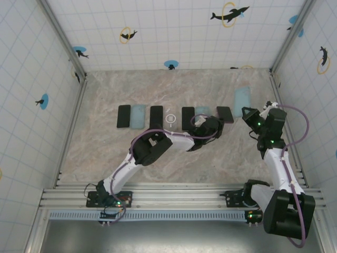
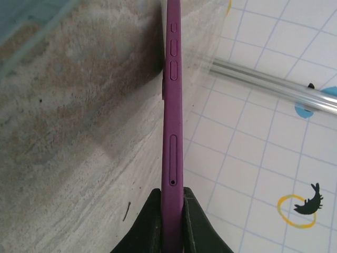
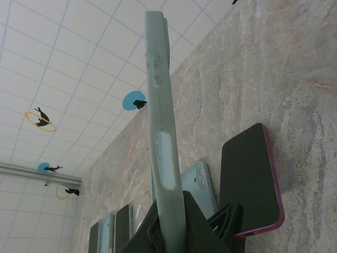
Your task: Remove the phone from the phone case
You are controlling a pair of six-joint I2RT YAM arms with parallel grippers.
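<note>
Left gripper (image 2: 172,227) fingers (image 2: 150,224) sit at the bottom of the left wrist view, clamped tight on a slim purple phone (image 2: 172,132). The phone is held edge-on and runs up out of frame, with its side buttons and SIM tray slot facing the camera. Beige marble-pattern table (image 2: 68,132) is on its left and white tiled wall (image 2: 263,158) on its right. Cannot tell if the phone's far end touches the table.

In the right wrist view the right gripper (image 3: 171,219) is closed on a pale blue-green rubbery phone case (image 3: 160,105). The case is edge-on and roughly upright, with button bumps along its side. Past it, the purple phone, its black screen showing, is held tilted in the left gripper. Just beside that is a light blue case with camera cutout (image 3: 199,182), flat on the table. More flat slabs lie further left, too small to tell.

In the top view both arm bases are at the near edge. The left gripper (image 1: 202,126) reaches to mid-table, at the row of flat phones and cases. The right gripper (image 1: 248,113) is at the right end of the row, and the phone case (image 1: 242,97) in it points toward the back wall. The purple phone and the case are apart, one in each gripper. A small white ring (image 1: 170,118) lies mid-row.
</note>
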